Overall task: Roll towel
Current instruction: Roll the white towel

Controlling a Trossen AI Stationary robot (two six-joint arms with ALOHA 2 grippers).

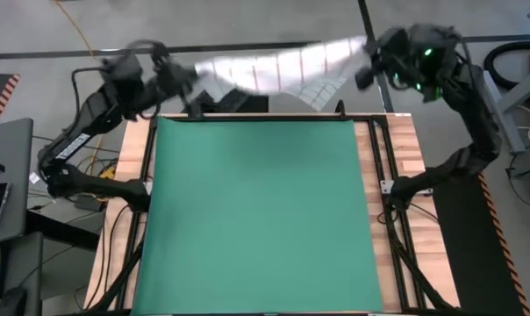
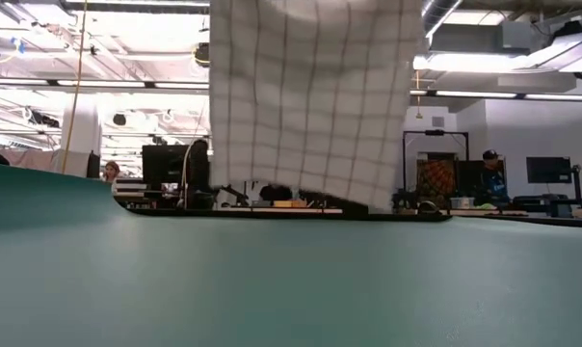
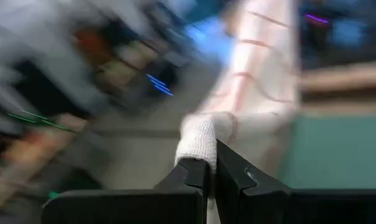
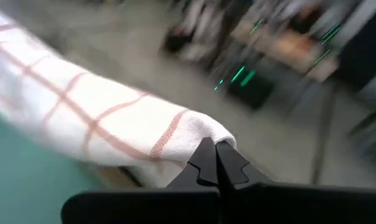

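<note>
Towel (image 1: 278,68) strung between both arms, long axis running fingers to fingers, hanging past the green mat's (image 1: 256,211) far edge | left gripper (image 3: 208,163) fingers clamped on one corner | right gripper (image 4: 216,157) fingers clamped on the other | neither arm nearer

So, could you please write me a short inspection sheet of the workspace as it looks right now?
Surface: green mat covers the wooden table; nothing lies on the mat.
Job's things: towel held up and stretched above the mat's far edge, hanging like a curtain in the low view, not yet rolled.
Clutter: nothing seen.
Grippers: left gripper shut on one towel corner; right gripper shut on the other.
Cables: black leads run down the table's left side.
Surroundings: workshop with monitors and people behind the table.
</note>
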